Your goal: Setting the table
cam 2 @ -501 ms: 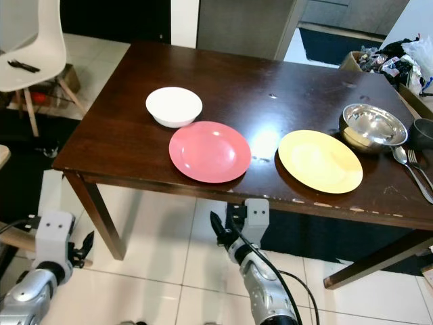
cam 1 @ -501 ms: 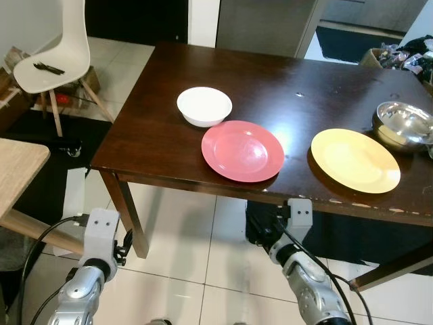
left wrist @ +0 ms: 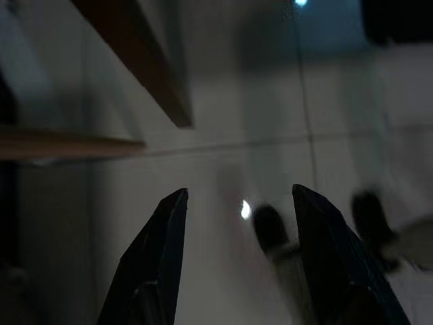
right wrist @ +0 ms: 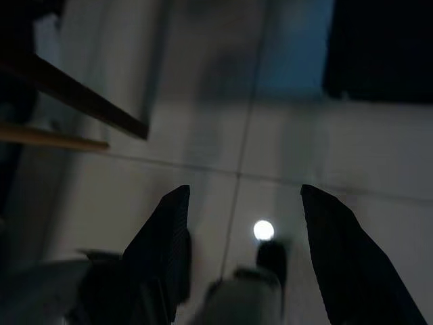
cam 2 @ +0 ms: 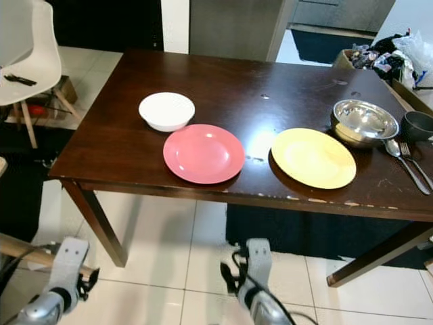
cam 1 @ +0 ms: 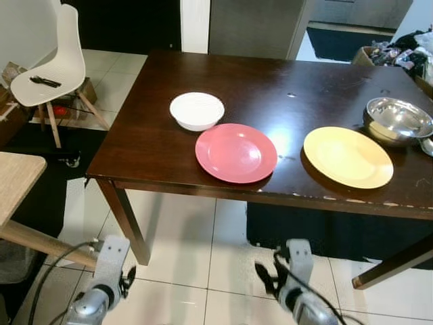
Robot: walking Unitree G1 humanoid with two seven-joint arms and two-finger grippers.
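Two plates sit on the dark bench (cam 1: 162, 81) in the left eye view: pink plate (cam 1: 236, 152) centre, yellow plate (cam 1: 348, 156) at its 3 o'clock, both bare; white bowl (cam 1: 197, 110) at pink's 11 o'clock, empty.

Right eye view: steel bowl (cam 2: 365, 122), contents unclear; spoon (cam 2: 401, 161) and fork (cam 2: 419, 161) lie handles toward 5 o'clock.

Left wrist view: left end effector (left wrist: 238, 203) spread apart, over floor tiles.

Right wrist view: right end effector (right wrist: 245, 200) likewise parted.

The table (cam 1: 169, 145) was dark polished wood, glossy, its front edge chipped. The steel bowl (cam 1: 398, 119) shone like a mirror. Pink plate (cam 1: 236, 152), yellow plate (cam 1: 348, 156) and white bowl (cam 1: 197, 110) looked smooth. The floor (cam 1: 183, 271) was glossy tile.
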